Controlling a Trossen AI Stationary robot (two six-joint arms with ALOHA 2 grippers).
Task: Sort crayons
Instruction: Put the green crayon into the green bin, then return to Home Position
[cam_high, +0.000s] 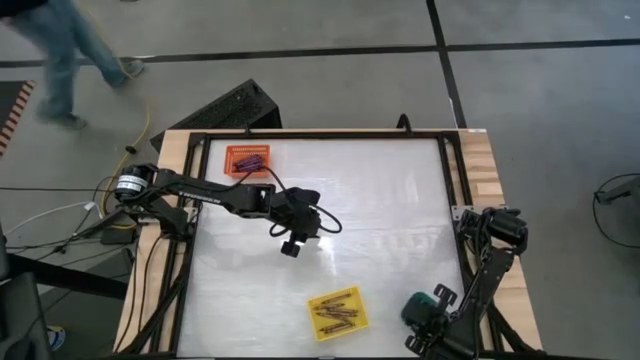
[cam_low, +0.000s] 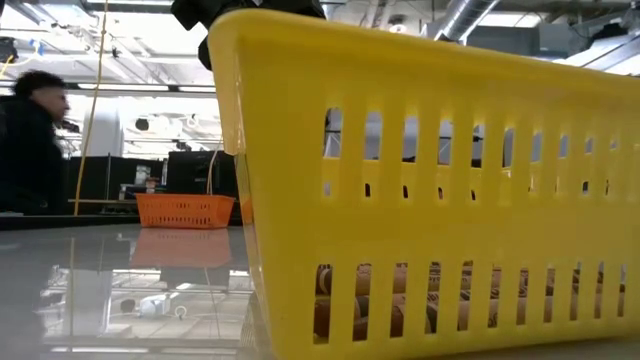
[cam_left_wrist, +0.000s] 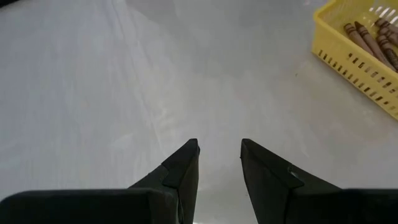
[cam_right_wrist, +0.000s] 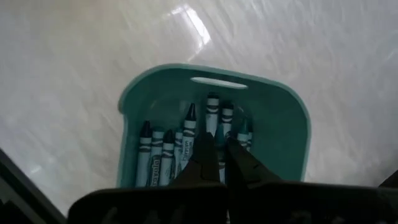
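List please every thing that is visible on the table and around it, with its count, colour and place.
Orange plastic tray: one, far left corner, dark crayons inside.
Yellow slotted plastic tray: one, near edge, middle.
Brownish crayons: several, in yellow tray.
Teal plastic tray: one, near right corner.
Teal-blue crayons: about ten, in teal tray.
Person: one, on floor beyond table.
Left gripper: open, empty, above table's middle.
Right gripper: shut, over teal tray.
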